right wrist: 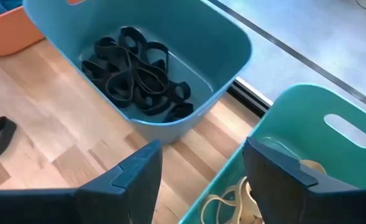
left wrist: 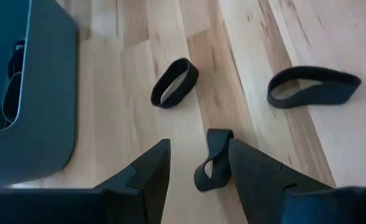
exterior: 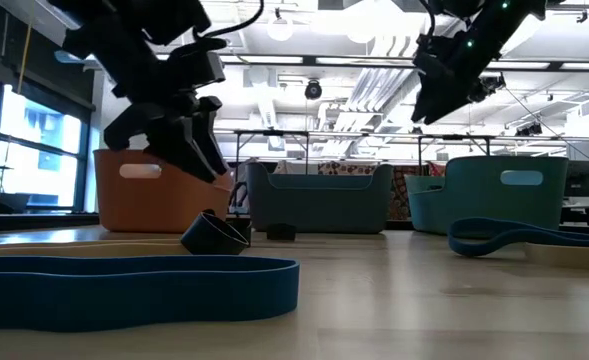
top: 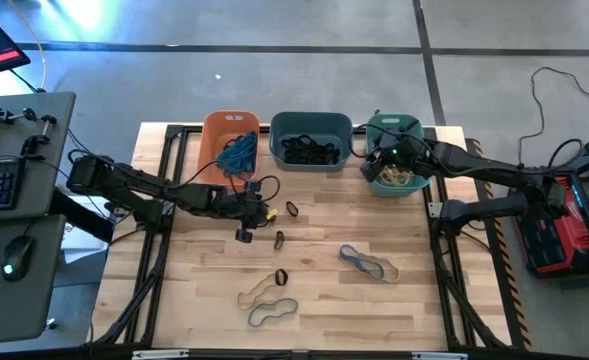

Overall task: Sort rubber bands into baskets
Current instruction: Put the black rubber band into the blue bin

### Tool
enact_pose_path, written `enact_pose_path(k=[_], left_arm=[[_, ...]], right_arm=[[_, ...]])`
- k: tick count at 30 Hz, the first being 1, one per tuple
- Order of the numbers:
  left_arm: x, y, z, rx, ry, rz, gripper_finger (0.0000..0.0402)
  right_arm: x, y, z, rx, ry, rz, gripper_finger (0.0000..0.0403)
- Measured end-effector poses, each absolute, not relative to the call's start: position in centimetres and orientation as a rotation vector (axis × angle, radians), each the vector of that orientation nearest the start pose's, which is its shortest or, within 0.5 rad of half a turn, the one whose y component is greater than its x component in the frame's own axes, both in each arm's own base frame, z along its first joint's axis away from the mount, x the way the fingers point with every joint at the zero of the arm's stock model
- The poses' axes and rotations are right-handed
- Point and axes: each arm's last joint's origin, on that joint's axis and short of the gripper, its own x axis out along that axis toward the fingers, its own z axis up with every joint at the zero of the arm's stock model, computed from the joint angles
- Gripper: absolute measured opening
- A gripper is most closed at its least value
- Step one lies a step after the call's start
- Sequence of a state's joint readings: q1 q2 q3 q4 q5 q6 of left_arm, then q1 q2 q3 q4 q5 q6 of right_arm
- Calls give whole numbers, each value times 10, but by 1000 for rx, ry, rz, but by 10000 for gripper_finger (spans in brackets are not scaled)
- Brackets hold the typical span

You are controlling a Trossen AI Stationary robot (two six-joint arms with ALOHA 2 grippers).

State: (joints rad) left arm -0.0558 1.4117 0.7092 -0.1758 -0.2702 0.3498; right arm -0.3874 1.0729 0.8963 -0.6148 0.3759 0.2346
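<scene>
Between spread left fingers [left wrist: 198, 171]: twisted black band [left wrist: 212, 160], long axis along fingers; right fingers [right wrist: 201, 171] apart.

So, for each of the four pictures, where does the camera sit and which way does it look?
High view: above the table, looking straight down; both arms show.
Low view: at table-top height, looking across at the baskets; both grippers hang from above.
Left wrist view: on the left arm, facing a twisted black band between the left gripper fingers.
Right wrist view: on the right arm; right gripper over the teal basket.
Shared: the blue-grey basket shows in both wrist views.
</scene>
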Motion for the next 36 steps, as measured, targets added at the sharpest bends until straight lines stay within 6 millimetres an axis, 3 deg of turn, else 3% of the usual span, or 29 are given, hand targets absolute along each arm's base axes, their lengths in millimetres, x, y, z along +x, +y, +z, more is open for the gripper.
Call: enact_pose_path(k=[4, 16, 21, 25, 31, 36], left_arm=[[269, -5, 178, 477, 953, 16, 157], [297, -2, 155, 534, 1174, -52, 156], [303, 4, 153, 535, 1188, -48, 152], [303, 11, 151, 532, 1197, -46, 117], [304, 14, 150, 535, 1190, -103, 18], [308, 14, 158, 514, 1175, -55, 6]], right_arm=[[196, -86, 285, 207, 705, -792, 211], [205, -69, 289, 153, 657, -737, 211], [206, -66, 289, 137, 656, -743, 211], [206, -65, 289, 128, 654, -755, 211], [206, -65, 289, 119, 659, -753, 211], [206, -65, 289, 117, 661, -752, 211]])
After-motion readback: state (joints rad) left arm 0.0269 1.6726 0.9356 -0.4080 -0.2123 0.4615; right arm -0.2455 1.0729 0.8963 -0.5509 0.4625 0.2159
